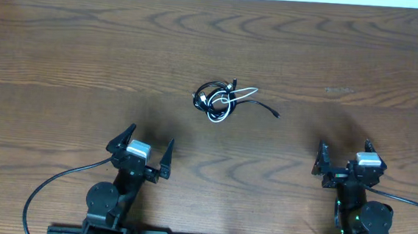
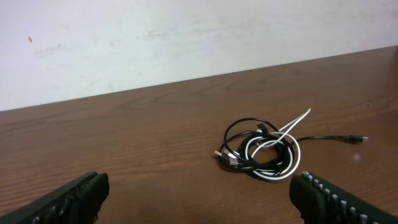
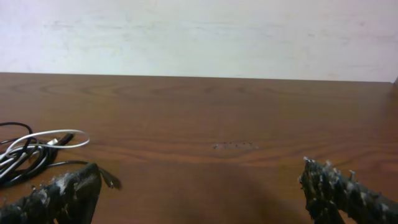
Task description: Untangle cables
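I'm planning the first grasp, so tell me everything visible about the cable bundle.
The cable bundle is thin black and white cords coiled into one small tangled heap, flat on the wooden table near its middle. A white loop pokes out to the right; one black end with a small plug trails right. Only the table touches it.

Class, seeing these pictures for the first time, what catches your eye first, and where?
A small tangle of thin black and white cables lies near the middle of the brown wooden table. The left gripper and right gripper stand open at the near edge, clear of it.
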`<state>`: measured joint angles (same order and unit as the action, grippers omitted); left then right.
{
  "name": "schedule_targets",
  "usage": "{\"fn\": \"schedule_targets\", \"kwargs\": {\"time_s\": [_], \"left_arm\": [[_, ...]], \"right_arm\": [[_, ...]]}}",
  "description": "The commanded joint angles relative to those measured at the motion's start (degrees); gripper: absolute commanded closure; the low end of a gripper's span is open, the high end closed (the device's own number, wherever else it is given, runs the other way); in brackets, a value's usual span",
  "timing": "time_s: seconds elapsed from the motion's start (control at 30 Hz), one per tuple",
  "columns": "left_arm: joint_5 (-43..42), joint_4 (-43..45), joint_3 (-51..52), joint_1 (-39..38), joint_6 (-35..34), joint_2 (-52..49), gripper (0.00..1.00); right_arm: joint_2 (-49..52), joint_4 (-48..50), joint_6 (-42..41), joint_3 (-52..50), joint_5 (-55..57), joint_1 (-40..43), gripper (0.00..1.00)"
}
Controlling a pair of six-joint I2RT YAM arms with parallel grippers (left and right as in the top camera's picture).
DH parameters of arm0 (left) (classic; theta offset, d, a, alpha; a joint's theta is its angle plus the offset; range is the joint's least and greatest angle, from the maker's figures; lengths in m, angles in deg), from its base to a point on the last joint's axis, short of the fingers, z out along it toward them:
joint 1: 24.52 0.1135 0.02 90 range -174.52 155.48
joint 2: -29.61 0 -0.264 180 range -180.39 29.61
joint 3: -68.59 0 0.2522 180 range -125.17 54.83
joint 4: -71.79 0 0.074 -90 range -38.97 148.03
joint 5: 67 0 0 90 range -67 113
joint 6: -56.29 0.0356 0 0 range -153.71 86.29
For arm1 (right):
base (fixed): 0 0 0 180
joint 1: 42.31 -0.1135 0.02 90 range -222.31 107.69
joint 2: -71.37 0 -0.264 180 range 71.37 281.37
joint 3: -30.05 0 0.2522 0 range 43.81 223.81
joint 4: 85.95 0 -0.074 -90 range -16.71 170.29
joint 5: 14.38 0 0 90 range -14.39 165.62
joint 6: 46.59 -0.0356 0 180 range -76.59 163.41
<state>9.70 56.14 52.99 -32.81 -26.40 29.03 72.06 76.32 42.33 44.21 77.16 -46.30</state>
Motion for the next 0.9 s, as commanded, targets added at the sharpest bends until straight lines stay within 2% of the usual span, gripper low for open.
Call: {"fn": "schedule_targets", "kwargs": {"time_s": [0.0,0.43,0.6,0.87], "left_arm": [[0.35,-0.98,1.62,0.35,-0.48,0.35,0.02],[0.31,-0.74,1.62,0.35,-1.07,0.35,0.02],[1.09,-0.72,0.72,0.35,-8.50,0.35,0.02],[4.52,-4.94,-1.88,0.35,-10.64,-2.64,0.02]], "right_arm": [[-0.35,-0.15,-0.55,-0.09,0.46,-0.17,0.01],[-0.35,-0.15,-0.57,-0.09,0.44,-0.17,0.01],[-0.35,-0.15,-0.55,-0.09,0.44,-0.17,0.01],[-0.35,-0.17,-0.57,-0.09,0.46,-0.17,0.01]]}}
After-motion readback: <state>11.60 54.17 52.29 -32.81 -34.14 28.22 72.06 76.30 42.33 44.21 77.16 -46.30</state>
